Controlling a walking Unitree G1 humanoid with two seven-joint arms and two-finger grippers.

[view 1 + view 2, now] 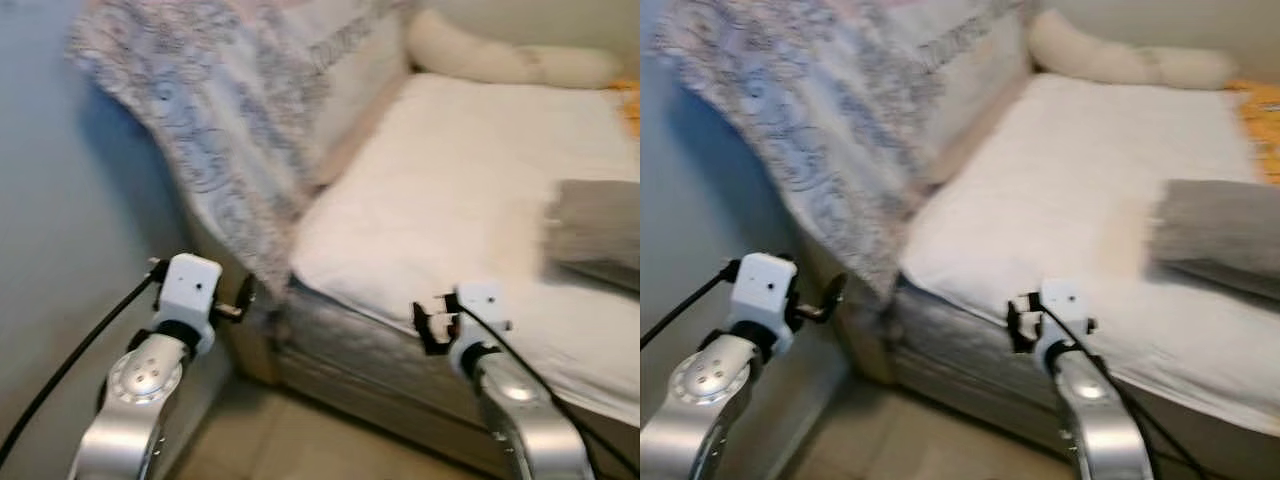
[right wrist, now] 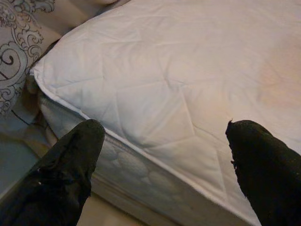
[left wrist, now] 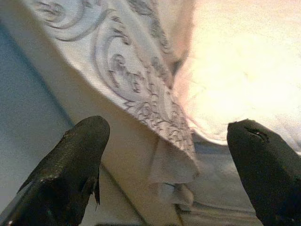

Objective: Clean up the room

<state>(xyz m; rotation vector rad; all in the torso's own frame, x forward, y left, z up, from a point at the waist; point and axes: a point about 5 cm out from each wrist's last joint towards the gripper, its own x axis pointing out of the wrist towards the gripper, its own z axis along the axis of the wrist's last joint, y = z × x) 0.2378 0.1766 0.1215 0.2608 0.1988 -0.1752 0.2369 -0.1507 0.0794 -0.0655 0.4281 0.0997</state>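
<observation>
Left hand (image 3: 164, 165) open nr 1 patterned blanket (image 1: 200, 110); right hand (image 2: 164, 160) open over 1 mattress (image 2: 188, 70).

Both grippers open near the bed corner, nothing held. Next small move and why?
Probably ease the left gripper forward onto the hanging corner of the patterned blanket: its open fingers already frame that corner, which droops off the mattress. The right gripper hovers open over bare mattress, nothing to grab there.

Left gripper (image 3: 164, 165) fingers spread wide — empty, patterned blanket (image 3: 141, 80) hanging between them, white mattress (image 3: 240, 80) beyond, blue wall (image 3: 23, 117) beside.
</observation>
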